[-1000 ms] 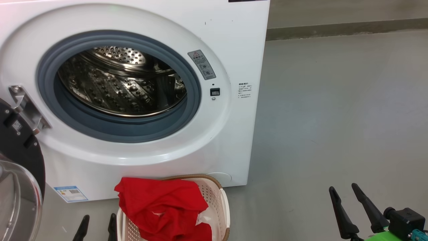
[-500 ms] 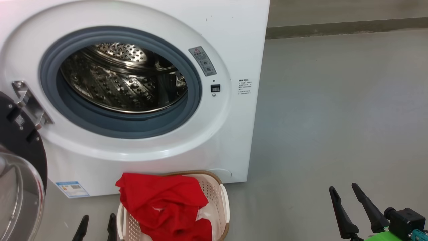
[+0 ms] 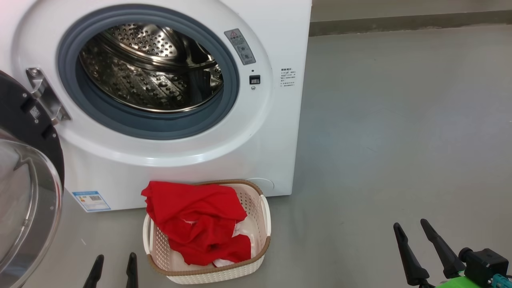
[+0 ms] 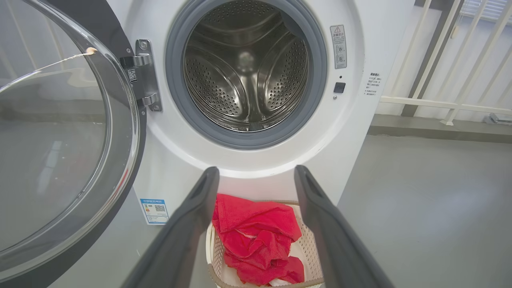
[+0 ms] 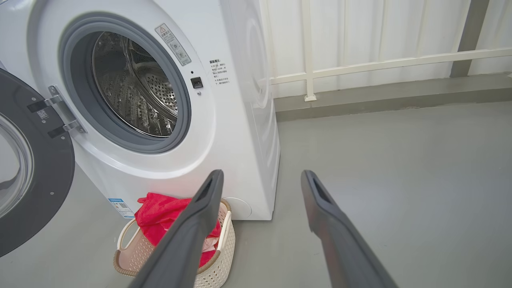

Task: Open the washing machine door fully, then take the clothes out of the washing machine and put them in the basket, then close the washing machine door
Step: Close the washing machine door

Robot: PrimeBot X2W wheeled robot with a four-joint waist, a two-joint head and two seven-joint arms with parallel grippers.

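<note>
The white washing machine (image 3: 276,132) stands with its steel drum (image 3: 148,68) bare inside the grey ring. Its black-rimmed glass door (image 3: 28,192) hangs swung out at the left, also seen as the door (image 4: 60,132) in the left wrist view and the door (image 5: 28,168) in the right wrist view. On the floor before the machine sits the cream basket (image 3: 256,224) holding the red clothes (image 3: 196,218). My left gripper (image 3: 114,262) is open just left of the basket. At the lower right my right gripper (image 3: 410,226) is open and holds nothing.
Grey floor (image 3: 400,132) spreads to the right of the machine. A low kerb (image 3: 408,22) runs along the back, with a white railing (image 5: 360,66) behind it. A blue label (image 3: 91,200) sits low on the machine's front.
The head camera has tilted down and pulled back: machine and basket sit higher in the picture, and the whole basket now shows. Both grippers keep their places, open.
</note>
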